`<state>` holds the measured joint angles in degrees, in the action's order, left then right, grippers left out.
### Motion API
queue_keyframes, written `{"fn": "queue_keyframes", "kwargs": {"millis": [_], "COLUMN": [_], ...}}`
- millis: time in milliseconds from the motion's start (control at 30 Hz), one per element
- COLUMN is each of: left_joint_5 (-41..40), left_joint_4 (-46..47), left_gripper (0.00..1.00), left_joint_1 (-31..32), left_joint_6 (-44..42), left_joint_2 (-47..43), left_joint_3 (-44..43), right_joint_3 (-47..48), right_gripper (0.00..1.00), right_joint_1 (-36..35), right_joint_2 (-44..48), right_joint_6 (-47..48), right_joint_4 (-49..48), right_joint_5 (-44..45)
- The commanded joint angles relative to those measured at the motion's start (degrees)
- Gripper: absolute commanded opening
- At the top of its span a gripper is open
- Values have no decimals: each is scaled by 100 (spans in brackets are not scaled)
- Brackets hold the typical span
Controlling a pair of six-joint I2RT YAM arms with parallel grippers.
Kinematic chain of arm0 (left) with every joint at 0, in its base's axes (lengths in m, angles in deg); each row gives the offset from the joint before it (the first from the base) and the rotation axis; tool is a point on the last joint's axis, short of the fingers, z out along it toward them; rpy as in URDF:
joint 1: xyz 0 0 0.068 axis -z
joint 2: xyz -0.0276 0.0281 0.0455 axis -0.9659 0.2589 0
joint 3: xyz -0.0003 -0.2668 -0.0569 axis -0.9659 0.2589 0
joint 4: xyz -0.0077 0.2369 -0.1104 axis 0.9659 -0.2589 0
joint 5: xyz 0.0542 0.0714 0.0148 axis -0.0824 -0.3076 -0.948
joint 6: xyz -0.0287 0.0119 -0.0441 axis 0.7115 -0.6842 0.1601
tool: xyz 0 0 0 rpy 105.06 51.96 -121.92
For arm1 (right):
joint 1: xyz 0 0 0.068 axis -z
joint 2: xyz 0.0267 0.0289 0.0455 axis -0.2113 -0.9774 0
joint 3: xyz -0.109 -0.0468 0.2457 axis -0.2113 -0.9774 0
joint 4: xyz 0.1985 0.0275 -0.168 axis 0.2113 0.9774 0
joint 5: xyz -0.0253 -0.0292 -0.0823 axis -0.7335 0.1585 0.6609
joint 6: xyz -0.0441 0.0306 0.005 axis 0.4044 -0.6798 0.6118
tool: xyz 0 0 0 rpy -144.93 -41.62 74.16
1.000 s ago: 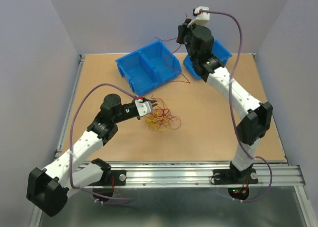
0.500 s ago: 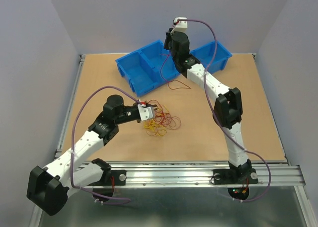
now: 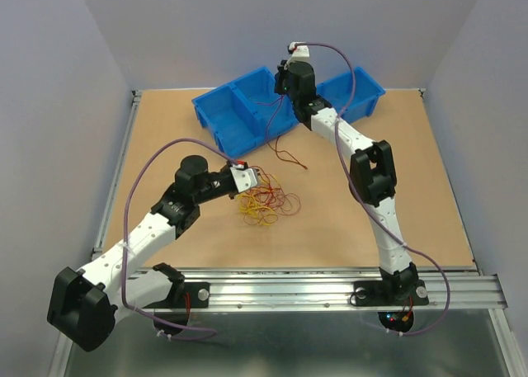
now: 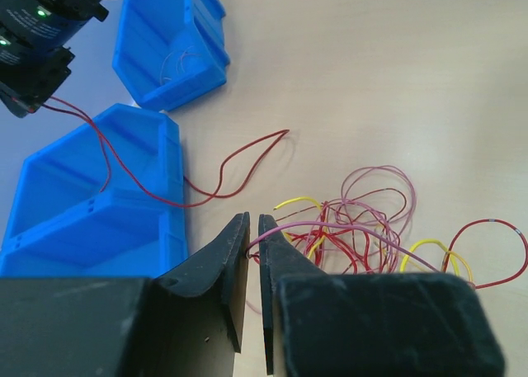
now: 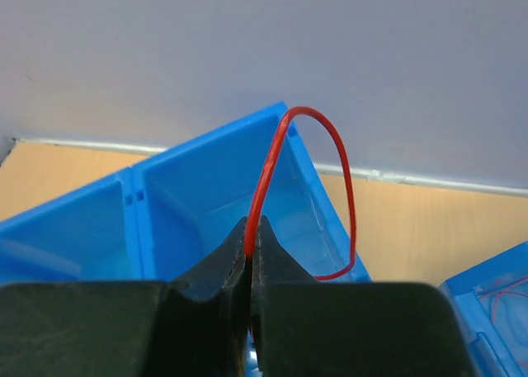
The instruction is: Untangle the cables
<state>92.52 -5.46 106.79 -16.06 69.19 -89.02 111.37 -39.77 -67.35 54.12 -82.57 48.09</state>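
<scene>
The cables (image 3: 268,202) lie as a loose red, yellow and pink tangle mid-table, also seen in the left wrist view (image 4: 363,228). My left gripper (image 3: 256,177) is at the tangle's left edge. Its jaws (image 4: 254,228) are nearly closed on a thin pink strand that runs back into the tangle. My right gripper (image 3: 283,78) is raised over the two-compartment blue bin (image 3: 239,113) and is shut (image 5: 252,228) on a single red cable (image 5: 330,138). That red cable hangs over the bin wall, and its tail rests on the table (image 3: 289,154), also seen in the left wrist view (image 4: 223,179).
A second blue bin (image 3: 355,92) stands at the back right, with a thin wire inside (image 4: 177,59). The double bin (image 4: 91,195) sits just behind the tangle. Grey walls close the table's back and sides.
My right gripper has come down and slightly left to above the double bin, dragging the red cable with it. My left gripper has barely moved at the tangle.
</scene>
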Motion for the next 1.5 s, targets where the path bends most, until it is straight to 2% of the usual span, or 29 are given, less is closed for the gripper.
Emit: {"fn": "queue_keyframes", "kwargs": {"millis": [0, 167, 200, 267, 533, 600, 633, 667, 833, 933, 1100, 1267, 1400, 1467], "left_joint_5": [-28, -107, -107, -116, -124, -124, -124, -133, -160, -177, -177, -186, -186, -177], "left_joint_4": [357, 357, 357, 357, 383, 383, 383, 383, 357, 348, 339, 339, 321, 313], "left_gripper": [20, 20, 20, 20, 20, 20, 20, 20, 20, 20, 20, 20, 20, 20], "left_joint_1": [11, 11, 11, 20, 20, 11, 11, 11, 20, 20, 20, 20, 11, 20], "left_joint_6": [74, 109, 109, 126, 118, 126, 118, 118, 100, 100, 109, 118, 109, 118], "left_joint_2": [20, 55, 64, 55, 46, 99, 125, 143, 205, 196, 187, 257, 240, 222], "left_joint_3": [-5, -40, -40, -49, -40, -40, -49, -58, -84, -93, -102, -119, -128, -128], "right_joint_3": [394, 438, 464, 421, -211, -256, -247, -160, 428, 1078, 1606, 1984, 1837, 1809], "right_gripper": [4, 7, 13, 16, 29, 29, 13, 1, 1, 1, 1, 1, 1, 5], "right_joint_1": [138, 138, 138, 138, 138, 138, 138, 138, 147, 217, 560, 692, 701, 701], "right_joint_2": [-158, -369, -413, -396, 219, 360, 377, 369, -87, -553, -1037, -1485, -1618, -1635], "right_joint_6": [-240, -434, -434, -416, -214, -170, -135, -109, -91, -214, -819, -926, -935, -908], "right_joint_4": [-31, -14, 4, 13, 267, 355, 451, 505, 655, 953, 945, 936, 779, 751], "right_joint_5": [-708, -1401, -1542, -1657, -2097, -2053, -2079, -2071, -2483, -3105, -4012, -4004, -3802, -3671]}}
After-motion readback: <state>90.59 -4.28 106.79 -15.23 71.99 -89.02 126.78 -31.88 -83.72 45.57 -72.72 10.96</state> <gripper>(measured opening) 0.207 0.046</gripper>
